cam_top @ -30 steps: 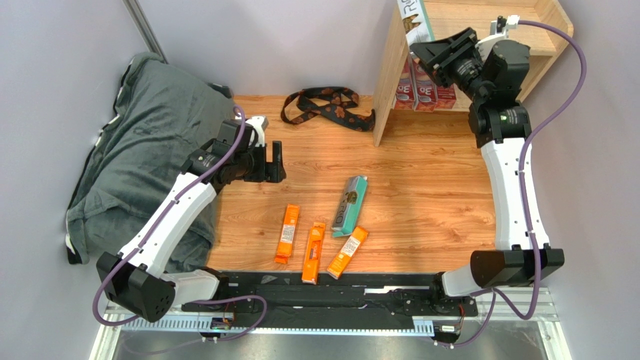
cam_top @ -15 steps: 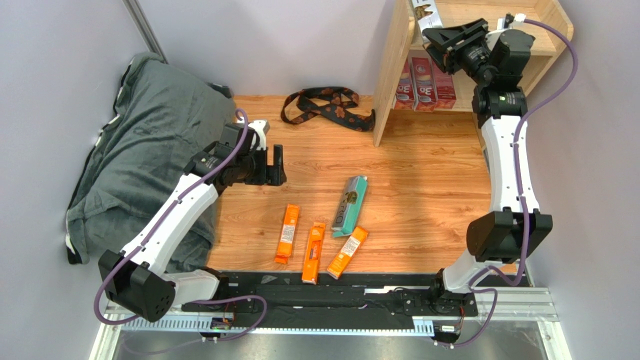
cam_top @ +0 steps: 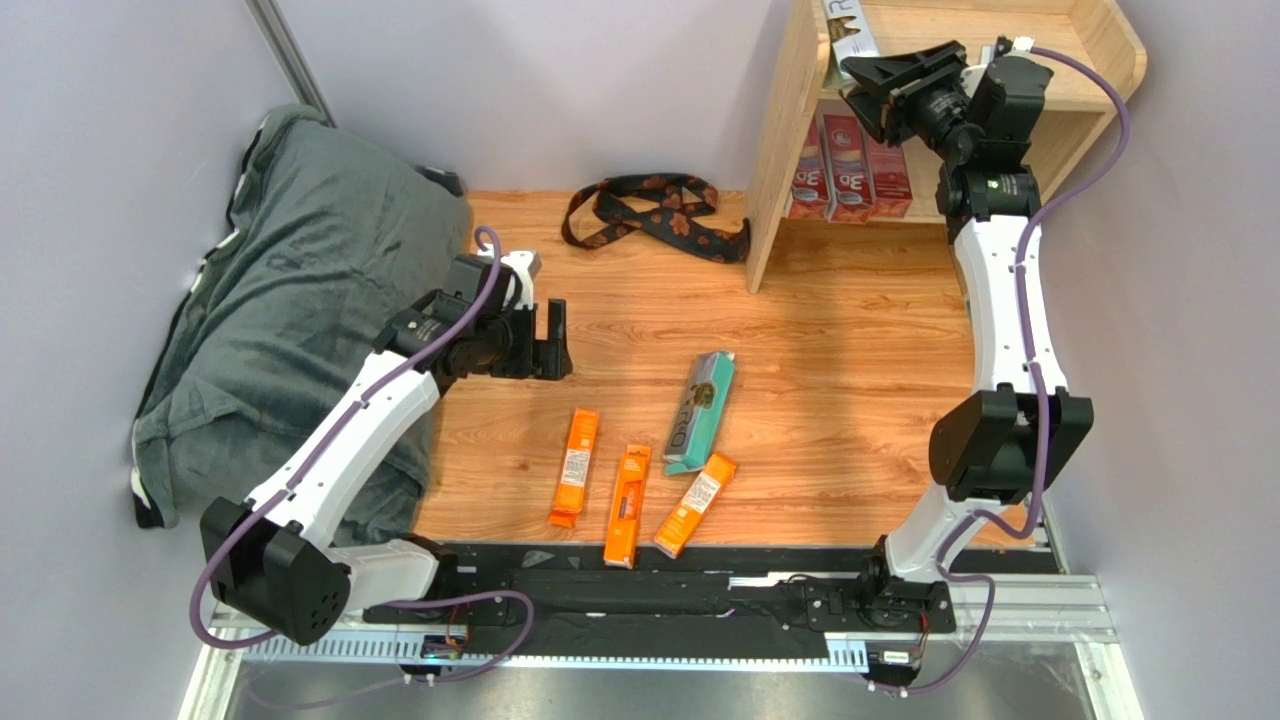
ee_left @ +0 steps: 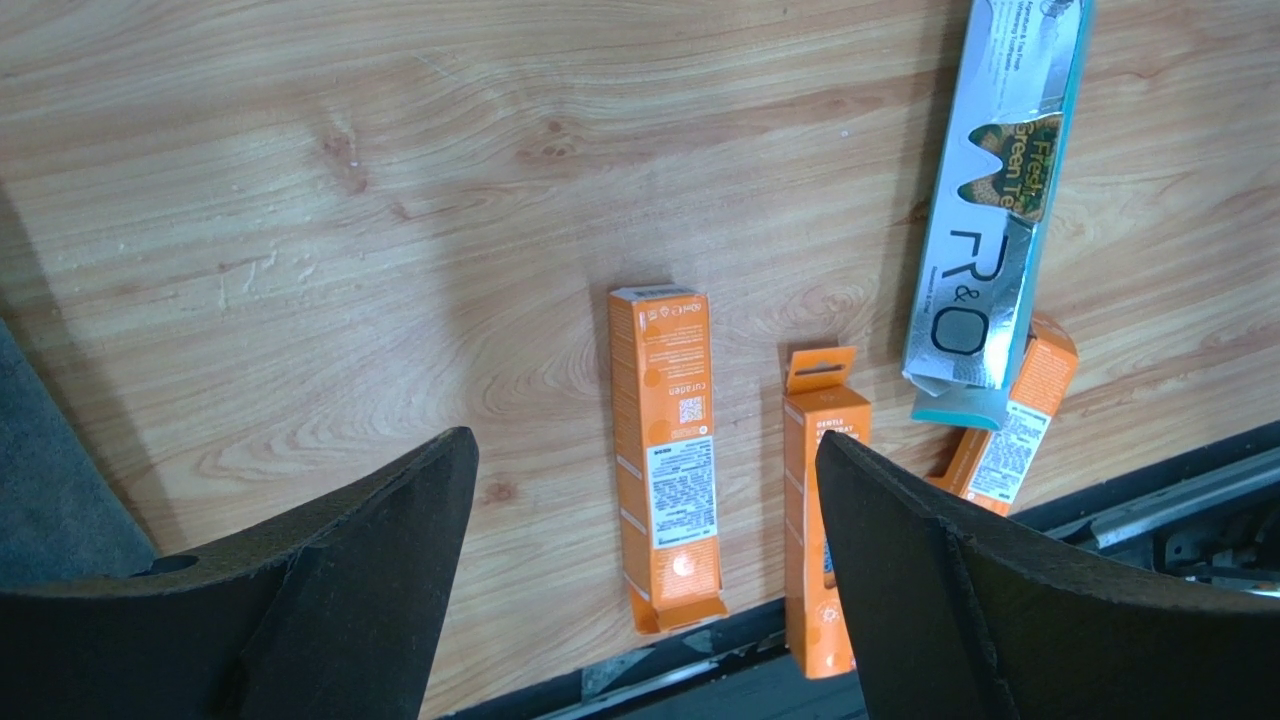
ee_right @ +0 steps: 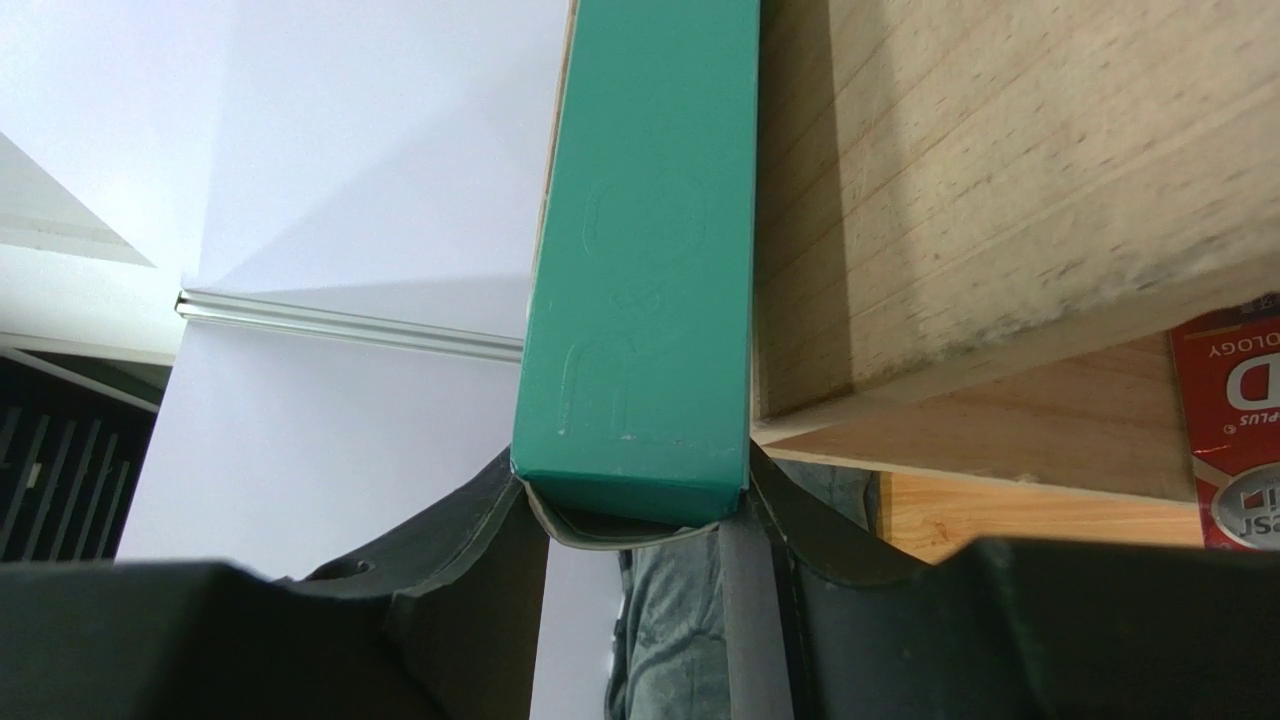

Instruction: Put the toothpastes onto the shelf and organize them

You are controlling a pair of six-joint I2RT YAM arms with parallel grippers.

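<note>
My right gripper (cam_top: 869,63) is raised to the top left corner of the wooden shelf (cam_top: 781,150) and is shut on a silver-white toothpaste box with a teal side (cam_top: 842,21). In the right wrist view the gripper (ee_right: 631,503) pinches the box's teal face (ee_right: 639,255) close against the shelf's wood (ee_right: 977,180). Three dark red boxes (cam_top: 851,173) stand on the lower tier. Another teal and silver box (cam_top: 700,410) and three orange boxes (cam_top: 574,468) (cam_top: 627,504) (cam_top: 693,506) lie on the table. My left gripper (cam_top: 553,338) hovers open above them (ee_left: 643,447).
A black-and-brown strap (cam_top: 654,210) lies at the back, left of the shelf. A dark grey cloth (cam_top: 286,300) covers the table's left side under my left arm. The black base rail (cam_top: 646,578) runs along the near edge, just in front of the orange boxes.
My right arm has shifted its box a little at the shelf's top left corner. The left arm has barely shifted and stays open.
</note>
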